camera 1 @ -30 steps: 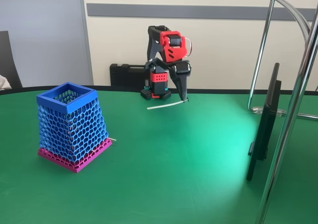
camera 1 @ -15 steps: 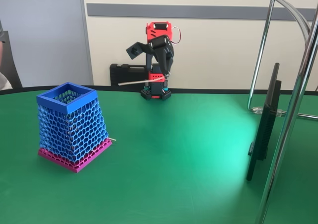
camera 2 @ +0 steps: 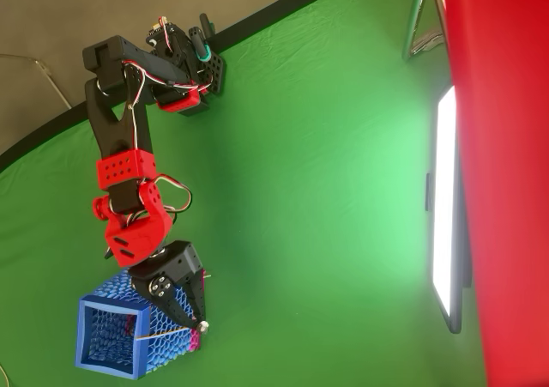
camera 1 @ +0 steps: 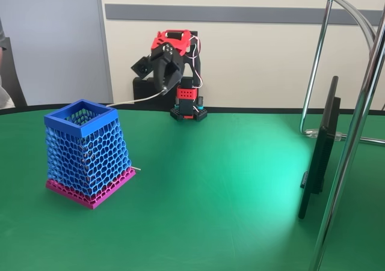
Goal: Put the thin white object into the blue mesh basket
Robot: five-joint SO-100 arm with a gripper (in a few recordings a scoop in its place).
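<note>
The gripper (camera 1: 166, 86), clamped on the stick's (camera 1: 137, 98) right end, could snag the drooping tip on the basket (camera 1: 89, 152) rim.

Occlusions and cut-offs, both views.

In the overhead view the gripper (camera 2: 194, 311) is covering part of the basket's (camera 2: 94, 335) near wall, and the stick (camera 2: 159, 335) is showing too faintly against the mesh to tell whether it is lying over the rim or inside it. In the fixed view the stick's (camera 1: 135, 99) gripped end is hiding between the fingers, and its knob is too small to make out. The short sliver (camera 1: 138, 169) is lying partly behind the basket's base. The screen (camera 2: 446, 207) is glaring white, its upper corner being cut by a red bar (camera 2: 506, 181).
</note>
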